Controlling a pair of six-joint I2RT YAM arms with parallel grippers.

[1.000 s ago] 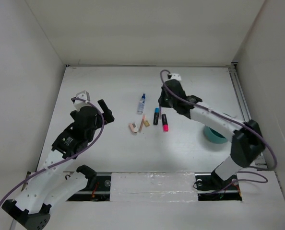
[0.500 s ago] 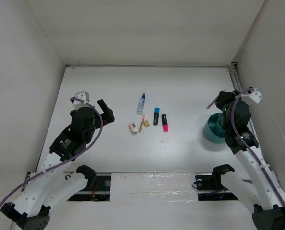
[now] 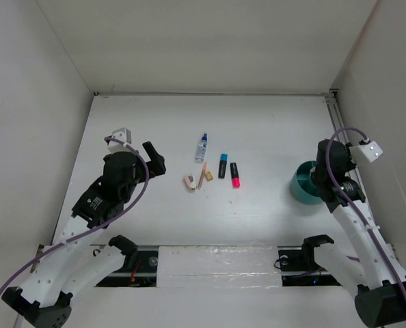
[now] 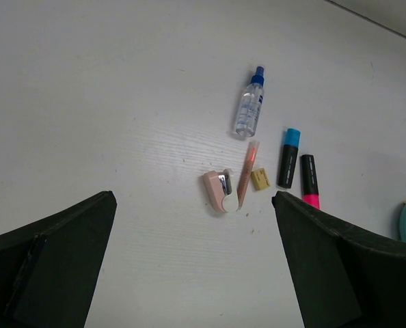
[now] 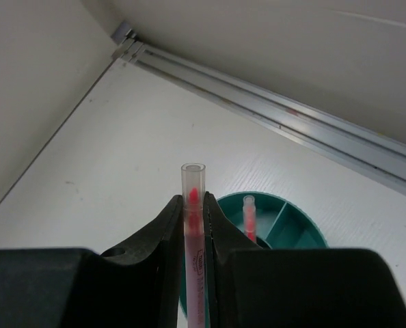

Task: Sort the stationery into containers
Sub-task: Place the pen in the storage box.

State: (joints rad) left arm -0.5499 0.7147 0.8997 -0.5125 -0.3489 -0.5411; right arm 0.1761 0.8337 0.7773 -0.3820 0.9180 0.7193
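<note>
Surface [image 3: 271, 130]: white, walled at the left, far and right edges; a metal rail [image 5: 278, 111] runs along the right edge.
Open room: a broad bare stretch lies between the middle cluster and the cup, and another along the far edge into both far corners.
Teal cup [image 3: 303, 188]: round with inner dividers, near the right edge; a standing pencil [image 5: 248, 215] is in one compartment.
Right claw [image 5: 191, 205]: pinched narrow on the held pencil [image 5: 193, 179], a clear tube with a pink core, upright at the cup's rim; its lower end is hidden.
Left claw [image 3: 153, 157]: spread wide, holding nothing, above the surface left of the cluster.
Middle cluster: clear bottle [image 4: 249, 109] with blue cap; blue-black highlighter [image 4: 287, 158]; pink-black highlighter [image 4: 309, 181]; loose pencil [image 4: 247, 174]; tan eraser [image 4: 260, 179]; pinkish block [image 4: 220, 191] just beside the pencil's tip.
</note>
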